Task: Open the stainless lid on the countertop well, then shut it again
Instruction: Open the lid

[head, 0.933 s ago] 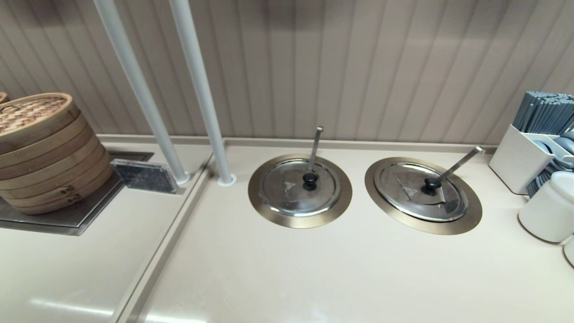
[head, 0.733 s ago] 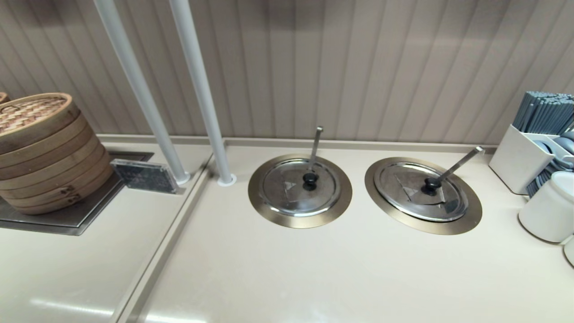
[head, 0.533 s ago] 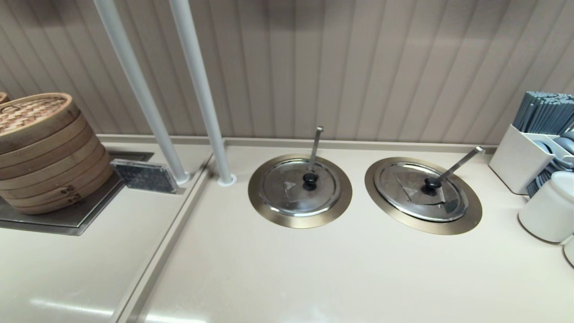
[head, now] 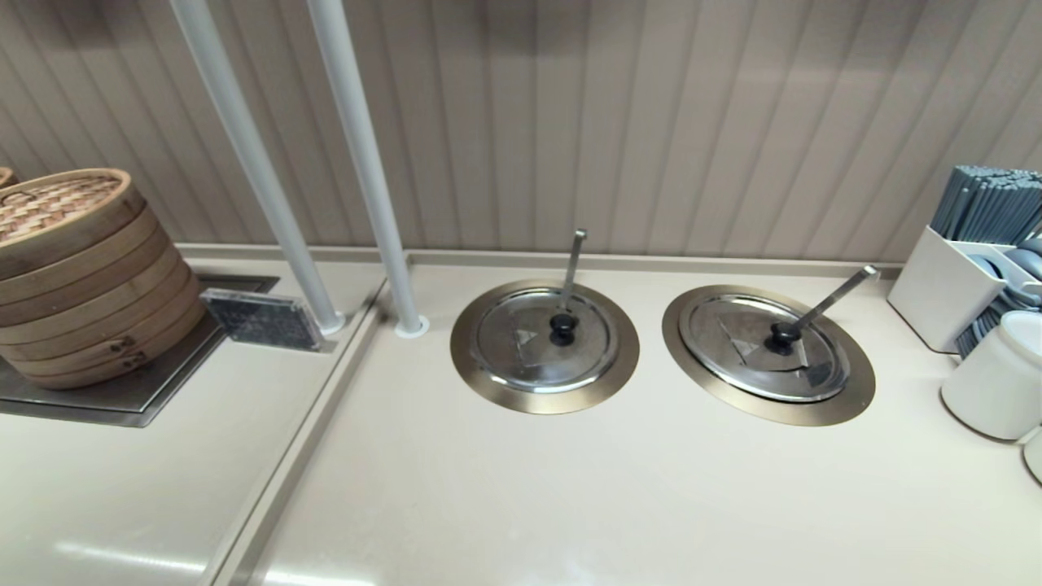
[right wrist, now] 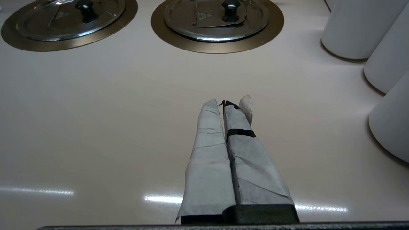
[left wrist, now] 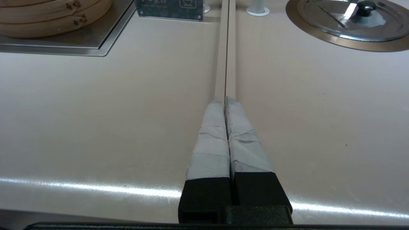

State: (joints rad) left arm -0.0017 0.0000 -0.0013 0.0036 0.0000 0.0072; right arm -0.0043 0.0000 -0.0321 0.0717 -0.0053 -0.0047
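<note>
On the right countertop well (head: 855, 399), the stainless lid (head: 753, 350) lies flat; both the left gripper (left wrist: 225, 99) and the right gripper (right wrist: 227, 103) have fingers pressed together, holding nothing.

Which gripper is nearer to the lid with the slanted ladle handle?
Right. The right gripper points almost straight at the stainless lid across bare counter; the left gripper sits far off, beyond the other lid.

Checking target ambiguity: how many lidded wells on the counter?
2. Stainless lid covers the countertop well on the right, slanted ladle handle; similar lid to its left. None open.
</note>
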